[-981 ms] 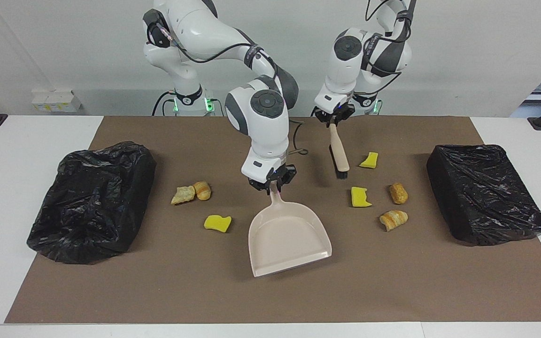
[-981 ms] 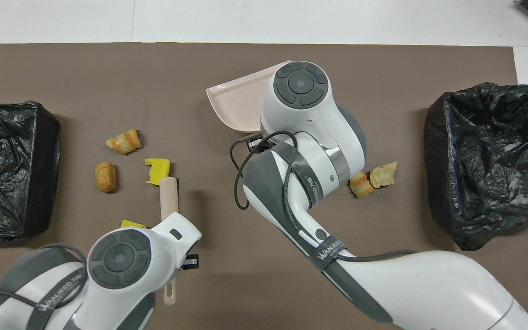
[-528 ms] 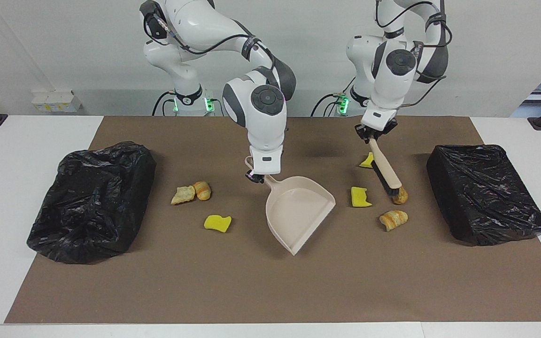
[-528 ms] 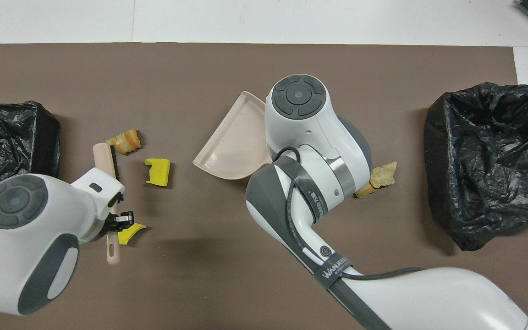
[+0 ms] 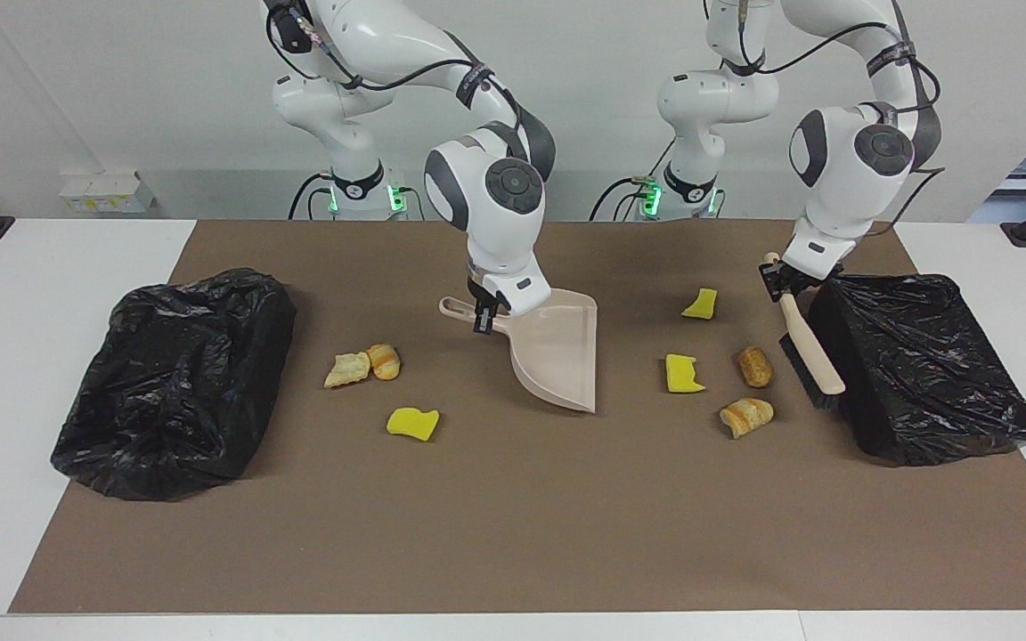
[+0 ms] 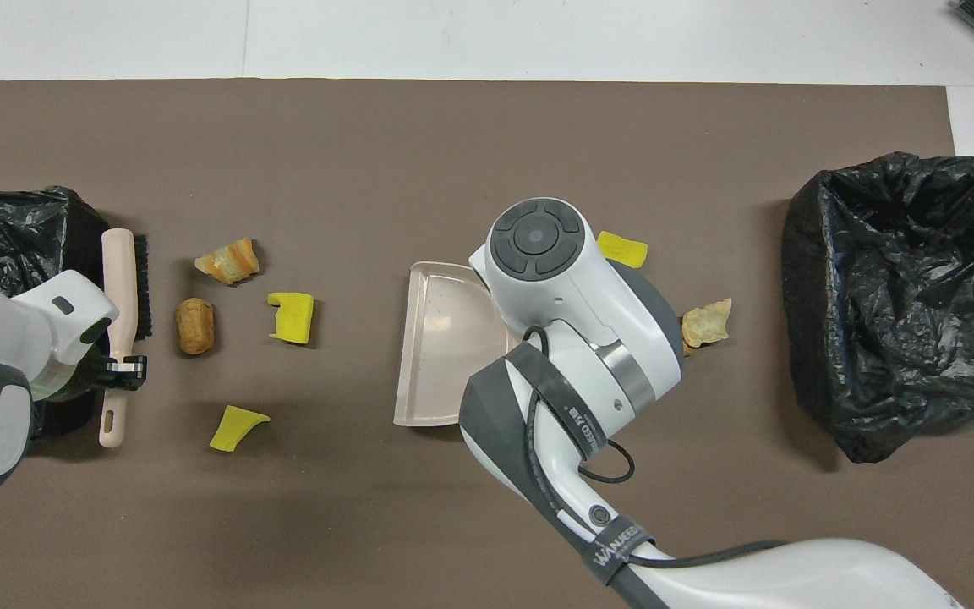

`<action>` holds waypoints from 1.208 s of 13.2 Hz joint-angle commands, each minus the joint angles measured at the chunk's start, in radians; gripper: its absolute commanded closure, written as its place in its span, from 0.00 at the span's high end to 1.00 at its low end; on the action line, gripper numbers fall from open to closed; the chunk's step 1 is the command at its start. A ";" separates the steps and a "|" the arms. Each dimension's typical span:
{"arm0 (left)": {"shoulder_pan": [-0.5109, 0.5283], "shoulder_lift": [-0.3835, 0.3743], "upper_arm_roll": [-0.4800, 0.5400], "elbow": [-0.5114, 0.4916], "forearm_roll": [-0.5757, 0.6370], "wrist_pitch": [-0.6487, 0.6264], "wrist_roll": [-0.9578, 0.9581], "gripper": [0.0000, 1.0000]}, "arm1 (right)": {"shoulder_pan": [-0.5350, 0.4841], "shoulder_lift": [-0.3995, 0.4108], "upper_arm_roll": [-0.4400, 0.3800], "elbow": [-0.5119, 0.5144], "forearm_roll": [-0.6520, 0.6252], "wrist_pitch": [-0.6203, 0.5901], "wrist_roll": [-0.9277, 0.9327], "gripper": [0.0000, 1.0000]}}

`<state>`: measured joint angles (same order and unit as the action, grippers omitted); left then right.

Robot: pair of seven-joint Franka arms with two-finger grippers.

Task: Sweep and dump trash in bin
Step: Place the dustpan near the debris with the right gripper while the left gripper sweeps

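Lined up at table ends: two black-bagged bins (image 5: pixel 176 378) (image 5: pixel 923 365). Dustpan (image 5: pixel 557 352) gripped by handle, tilted mid-mat, by right gripper (image 5: pixel 482 319). Brush (image 5: pixel 805 343) clamped in left gripper (image 5: pixel 778 278), beside left-end bin. Trash (image 5: pixel 749 415) scattered on mat: four scraps between brush and dustpan, three toward right arm's end.

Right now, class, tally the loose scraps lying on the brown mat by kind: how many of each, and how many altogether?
Bright yellow spongy chunks: 3
Golden-brown bread pieces: 4
Total: 7
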<state>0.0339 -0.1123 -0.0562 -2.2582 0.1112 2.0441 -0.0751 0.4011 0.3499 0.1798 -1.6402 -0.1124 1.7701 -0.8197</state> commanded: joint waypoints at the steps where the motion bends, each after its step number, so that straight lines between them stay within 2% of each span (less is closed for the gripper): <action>1: 0.000 0.086 -0.014 0.017 0.077 0.083 0.014 0.00 | 0.008 -0.037 0.006 -0.056 -0.032 0.022 -0.029 0.00; 3: 0.000 0.124 -0.014 0.012 0.107 0.107 0.049 0.00 | 0.021 -0.022 0.006 -0.058 -0.058 0.025 -0.024 0.00; 6: -0.031 0.111 -0.019 -0.006 0.105 0.081 0.063 0.00 | 0.027 -0.008 0.006 -0.056 -0.058 0.049 0.013 0.00; 8: -0.086 0.106 -0.022 -0.012 0.090 0.058 0.067 0.00 | 0.045 0.001 0.006 -0.055 -0.059 0.083 0.056 0.00; 11: -0.166 0.092 -0.024 -0.032 0.004 0.056 0.084 0.00 | 0.045 0.018 0.006 -0.055 -0.059 0.112 0.059 0.00; 16: -0.333 0.022 -0.022 -0.119 -0.122 0.057 0.072 0.00 | 0.035 0.037 0.006 -0.055 -0.059 0.161 0.059 0.00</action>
<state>-0.2430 -0.0334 -0.0922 -2.3224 0.0391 2.1086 -0.0140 0.4498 0.3826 0.1757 -1.6879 -0.1486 1.9020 -0.7835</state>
